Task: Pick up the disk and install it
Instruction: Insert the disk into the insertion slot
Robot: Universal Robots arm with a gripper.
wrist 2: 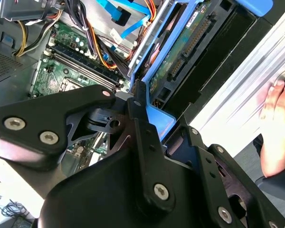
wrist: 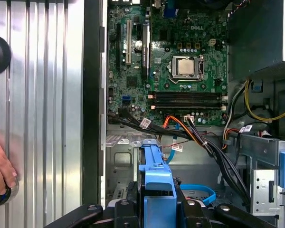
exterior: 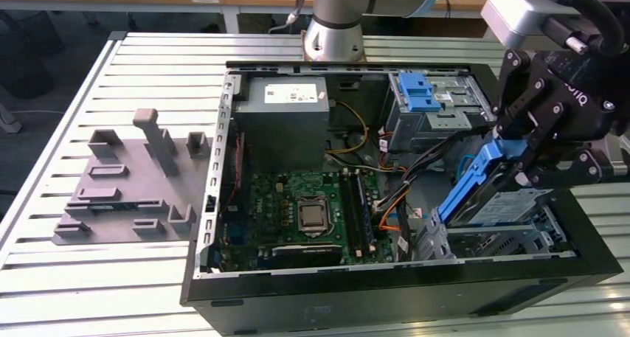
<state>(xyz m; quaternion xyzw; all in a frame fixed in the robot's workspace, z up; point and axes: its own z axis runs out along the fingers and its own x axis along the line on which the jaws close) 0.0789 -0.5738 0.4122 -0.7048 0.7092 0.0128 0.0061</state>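
The disk (exterior: 471,183), a flat drive in a blue carrier frame, hangs steeply tilted over the metal drive cage (exterior: 507,241) at the front corner of the open computer case (exterior: 394,293), on the exterior view's right. My gripper (exterior: 532,160) is shut on its upper end. The blue frame (wrist: 156,183) runs out from between the black fingers (wrist: 195,209) in the first wrist view. In the second wrist view the disk's green circuit side (wrist 2: 180,47) faces the camera. Whether the disk's lower end touches the cage I cannot tell.
Inside the case lie the motherboard (exterior: 305,204), a grey power supply box (exterior: 285,123), orange and black cables (exterior: 394,204) and a second blue carrier (exterior: 418,94) at the back. A grey fixture plate (exterior: 128,182) sits on the slatted table. A person's hand (wrist: 0,173) rests beside the case.
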